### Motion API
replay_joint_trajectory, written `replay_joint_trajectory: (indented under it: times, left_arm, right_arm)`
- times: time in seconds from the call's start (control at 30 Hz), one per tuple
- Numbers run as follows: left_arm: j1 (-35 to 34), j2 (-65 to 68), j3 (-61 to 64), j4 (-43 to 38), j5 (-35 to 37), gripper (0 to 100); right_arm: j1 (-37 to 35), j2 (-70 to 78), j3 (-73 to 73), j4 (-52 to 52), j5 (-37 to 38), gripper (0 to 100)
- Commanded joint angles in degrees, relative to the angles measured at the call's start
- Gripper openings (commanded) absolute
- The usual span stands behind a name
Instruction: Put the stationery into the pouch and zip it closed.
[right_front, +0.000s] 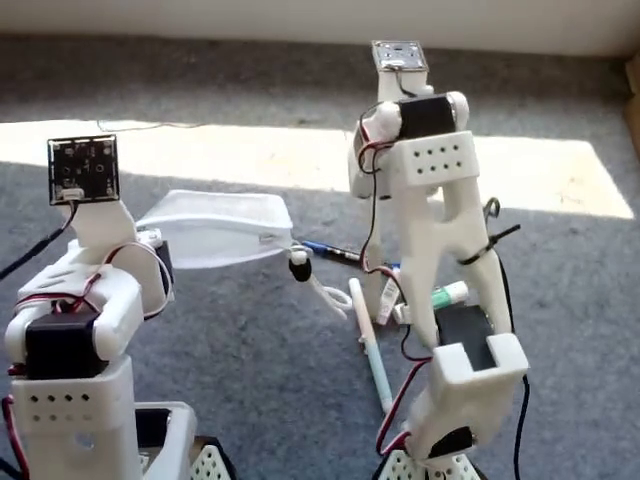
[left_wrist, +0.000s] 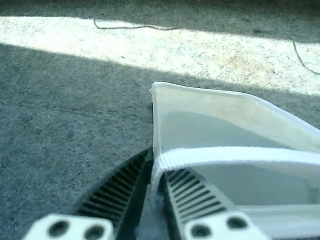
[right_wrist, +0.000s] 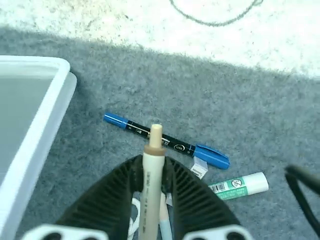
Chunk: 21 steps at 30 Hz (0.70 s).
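Note:
The white translucent pouch (right_front: 222, 230) hangs lifted off the grey carpet, its mouth facing the right arm. My left gripper (right_front: 160, 256) (left_wrist: 155, 167) is shut on the pouch (left_wrist: 225, 130) at its webbing edge. My right gripper (right_wrist: 152, 162) is above the carpet, shut on a cream pen (right_wrist: 151, 170) that sticks out past the fingertips. Below it lie a blue marker (right_wrist: 165, 141) (right_front: 330, 250) and a green-and-white glue stick (right_wrist: 237, 184) (right_front: 450, 293). The pouch's corner (right_wrist: 30, 120) is off to one side of the right gripper.
A white pen with a pale blue end (right_front: 372, 350) lies on the carpet beside the right arm (right_front: 440, 230). A white loop cord with a black end (right_front: 300, 266) hangs from the pouch's corner. A sunlit band (right_front: 300, 160) crosses the carpet behind the arms.

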Motion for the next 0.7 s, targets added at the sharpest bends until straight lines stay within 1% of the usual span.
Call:
replay_joint_trajectory:
  times: [0.0, 0.23, 0.47, 0.53, 0.67]
  left_arm:
    - [3.3, 5.76, -8.22, 3.25, -0.35, 1]
    - [3.38, 21.85, -19.91, 8.26, 0.0, 1]
    - [3.38, 32.48, -34.42, 15.56, 1.67, 1]
    - [3.38, 34.24, -36.44, 17.05, 1.67, 1]
    - [3.38, 35.21, -36.09, 17.32, 1.67, 1]
  right_arm:
    - [-0.57, -10.68, 3.91, 0.84, 0.26, 0.5]
    - [-0.57, -21.32, 10.07, 0.84, 0.26, 0.5]
    - [-0.75, -29.67, 13.58, 0.84, 0.26, 0.5]
    - [-0.84, -31.52, 13.76, 0.84, 0.26, 0.5]
    - [-0.84, -34.95, 13.41, 0.75, 0.26, 0.5]
